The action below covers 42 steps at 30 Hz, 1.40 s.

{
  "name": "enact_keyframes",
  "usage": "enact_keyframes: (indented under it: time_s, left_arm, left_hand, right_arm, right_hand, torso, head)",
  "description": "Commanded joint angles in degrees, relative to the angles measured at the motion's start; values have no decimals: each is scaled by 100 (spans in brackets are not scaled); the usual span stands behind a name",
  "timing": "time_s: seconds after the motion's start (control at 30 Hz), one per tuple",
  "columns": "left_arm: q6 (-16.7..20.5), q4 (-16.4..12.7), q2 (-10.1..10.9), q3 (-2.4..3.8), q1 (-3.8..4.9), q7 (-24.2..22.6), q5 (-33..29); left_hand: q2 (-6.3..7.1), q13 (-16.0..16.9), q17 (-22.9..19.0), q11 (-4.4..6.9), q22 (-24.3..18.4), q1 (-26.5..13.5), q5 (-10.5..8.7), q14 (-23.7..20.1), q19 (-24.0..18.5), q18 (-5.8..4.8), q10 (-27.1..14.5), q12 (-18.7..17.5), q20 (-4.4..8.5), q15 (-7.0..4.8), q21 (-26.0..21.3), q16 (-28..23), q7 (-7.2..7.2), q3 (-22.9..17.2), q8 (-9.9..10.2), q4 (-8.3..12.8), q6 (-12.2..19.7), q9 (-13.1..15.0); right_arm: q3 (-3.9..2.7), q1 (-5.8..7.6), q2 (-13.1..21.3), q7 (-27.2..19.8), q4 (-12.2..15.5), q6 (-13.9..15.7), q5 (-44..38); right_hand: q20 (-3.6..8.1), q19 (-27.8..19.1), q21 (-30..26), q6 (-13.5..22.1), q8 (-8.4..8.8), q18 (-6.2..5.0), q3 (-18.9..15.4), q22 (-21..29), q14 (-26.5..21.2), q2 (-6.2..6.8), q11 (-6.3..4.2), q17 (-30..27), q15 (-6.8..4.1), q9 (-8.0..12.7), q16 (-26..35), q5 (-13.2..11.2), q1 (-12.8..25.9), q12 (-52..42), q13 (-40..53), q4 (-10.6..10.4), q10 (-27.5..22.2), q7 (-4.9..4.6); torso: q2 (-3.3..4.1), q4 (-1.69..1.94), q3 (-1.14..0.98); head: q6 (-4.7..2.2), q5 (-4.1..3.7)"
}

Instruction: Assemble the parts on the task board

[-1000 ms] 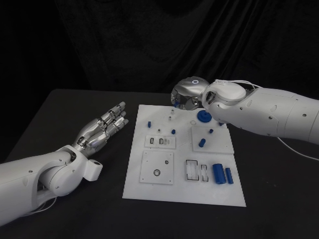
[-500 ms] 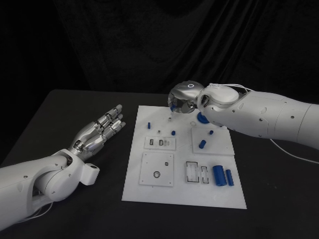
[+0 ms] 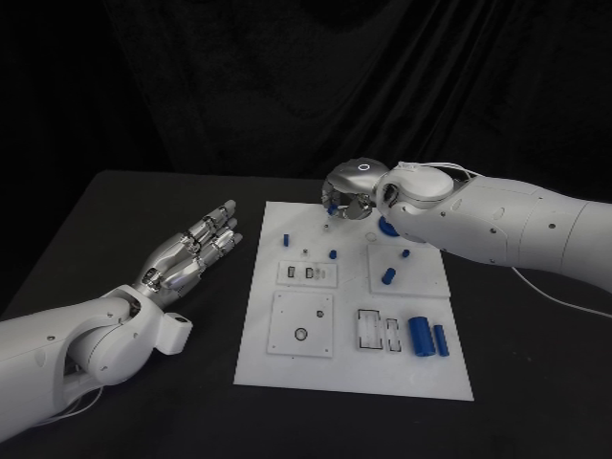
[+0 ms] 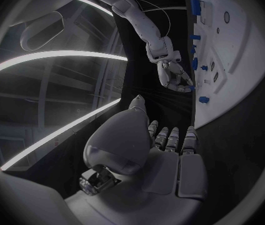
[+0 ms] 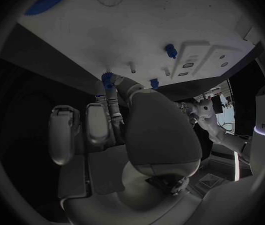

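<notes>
The white task board [image 3: 347, 359] lies mid-table. My right hand [image 3: 347, 194] hovers over the board's far edge, fingers pointing down. It pinches a small blue toothed part [image 5: 109, 79] at its fingertips, close above two thin white pegs [image 5: 132, 67]. A large blue gear [image 3: 386, 227] sits on the board just beside that hand. Small blue pegs [image 3: 333, 254] stand further in, and a thick blue cylinder [image 3: 419, 333] lies near the right edge. My left hand [image 3: 196, 247] hovers left of the board, fingers straight and apart, holding nothing.
White inset plates with slots [image 3: 306, 273] and a ring hole [image 3: 300, 334] cover the board's near half. Black table [image 3: 141, 201] surrounds the board, and a dark curtain hangs behind it.
My right hand has shifted a little to the left along the board's far edge and dipped slightly. My left hand has stayed almost still.
</notes>
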<state>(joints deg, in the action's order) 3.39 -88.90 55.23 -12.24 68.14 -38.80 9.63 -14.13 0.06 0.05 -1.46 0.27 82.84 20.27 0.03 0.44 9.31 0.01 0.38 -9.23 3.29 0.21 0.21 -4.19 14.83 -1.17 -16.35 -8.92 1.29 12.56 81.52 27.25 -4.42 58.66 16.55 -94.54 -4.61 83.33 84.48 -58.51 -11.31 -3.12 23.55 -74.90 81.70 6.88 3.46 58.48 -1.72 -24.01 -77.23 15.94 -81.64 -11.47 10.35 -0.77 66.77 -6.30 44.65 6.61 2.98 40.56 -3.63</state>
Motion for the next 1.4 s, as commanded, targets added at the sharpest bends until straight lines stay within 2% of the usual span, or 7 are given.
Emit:
enact_keyframes:
  time_s: [0.03,0.8,0.9,1.03,1.1,1.23,1.4]
  left_arm:
    - [-71,-3,-6,5,6,-810,25]
    - [-125,45,-59,5,6,-789,25]
    - [-129,48,-58,5,6,-785,25]
    - [-134,56,-57,5,6,-782,25]
    - [-137,62,-59,5,6,-781,25]
    - [-142,74,-58,5,6,-780,25]
    - [-147,85,-37,5,5,-783,25]
  left_hand:
    - [-9,-6,-5,-27,7,54,21,-3,1,64,-1,-38,-52,43,21,-21,35,-33,-17,14,-14,4]
    - [-11,-6,-5,-44,9,63,21,-3,3,67,-1,-38,-58,47,23,-21,43,-36,-16,16,-9,3]
    - [-15,-6,-5,-53,9,67,22,-3,4,68,-1,-38,-62,51,23,-21,48,-40,-15,17,-5,2]
    - [-18,-6,-5,-58,9,71,22,-3,4,68,-1,-38,-66,56,23,-21,54,-42,-15,17,-4,2]
    - [-18,-6,-5,-58,9,71,22,-3,4,68,-1,-38,-66,56,23,-21,54,-42,-15,17,-4,2]
    - [-22,-6,-5,-64,9,77,22,-3,4,69,-1,-38,-72,64,24,-21,67,-46,-16,20,-11,3]
    - [-23,-6,-5,-67,9,82,22,-3,4,70,-1,-38,-76,69,24,-21,78,-49,-16,22,-12,4]
  right_arm:
    - [-4,-16,2,86,-14,-133,-8]
    - [-4,-58,-90,126,-132,-326,-8]
    - [-4,-68,-103,187,-148,-423,-8]
    - [-4,-74,-108,281,-162,-489,-8]
    - [-4,-76,-103,306,-167,-452,-8]
    - [-4,-77,-74,291,-170,-172,-7]
    - [-16,-71,56,140,-52,398,147]
  right_hand:
    - [-22,-24,-16,51,24,72,48,-749,-8,-25,-57,-3,15,5,17,23,32,34,11,-1,67,-2]
    - [-18,-62,-50,138,131,61,59,-721,-47,-20,-25,-44,9,12,45,21,55,163,29,0,-5,-16]
    - [-10,-112,-94,327,290,46,94,-682,-94,-7,25,-106,4,54,81,29,77,341,10,-7,-219,-32]
    - [-78,-292,-255,1003,764,-3,199,-537,-284,138,150,-380,89,298,231,27,185,798,-132,-67,-972,34]
    - [-136,-441,-394,1468,774,-43,106,-418,-432,152,213,-593,138,498,348,11,178,802,-217,-49,-1587,249]
    - [-167,-637,-594,1779,770,-103,-108,-261,-642,92,226,-912,168,719,524,14,137,799,-256,-17,-2142,303]
    - [-158,-651,-629,1835,761,-110,-215,-254,-668,60,166,-937,142,798,542,19,129,785,-236,-35,-2267,261]
  torso:
    - [-6,9,3]
    - [-5,14,2]
    - [-5,15,4]
    - [-5,16,4]
    - [-6,17,5]
    - [-6,18,7]
    - [-7,19,8]
  head:
    - [14,-14]
    - [35,-25]
    - [36,-25]
    - [35,-16]
    - [35,-11]
    - [22,-7]
    - [-5,-32]
